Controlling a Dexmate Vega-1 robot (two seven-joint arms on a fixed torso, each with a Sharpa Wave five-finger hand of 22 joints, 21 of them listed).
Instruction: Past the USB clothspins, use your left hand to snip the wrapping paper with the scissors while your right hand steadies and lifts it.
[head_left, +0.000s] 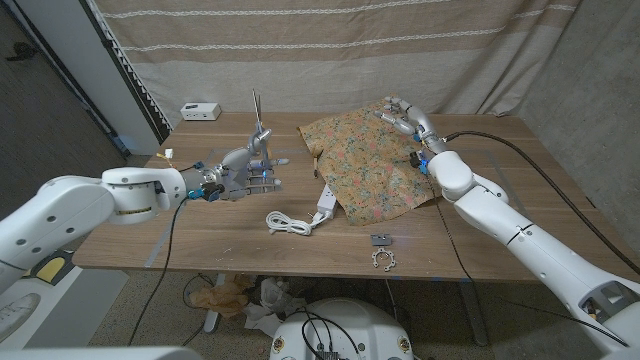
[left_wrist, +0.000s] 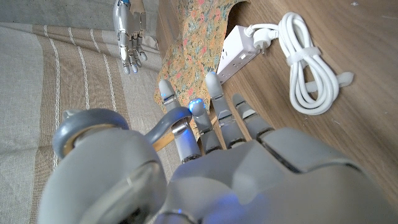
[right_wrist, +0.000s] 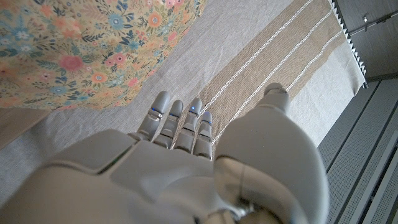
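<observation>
Left of the wrapping paper: left hand gripping scissors upright; right hand hovering, fingers apart, holding nothing.

Wooden table: paper, cable

Wooden table, beige striped curtain behind, dark grey wall panel, speckled floor

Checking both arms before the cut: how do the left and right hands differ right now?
The left hand grips the grey-handled scissors, blades pointing up, away from the floral wrapping paper. The right hand holds nothing, fingers apart, at the paper's far edge. The left hand is beside the paper, the right over it. Both are silver-grey.
</observation>
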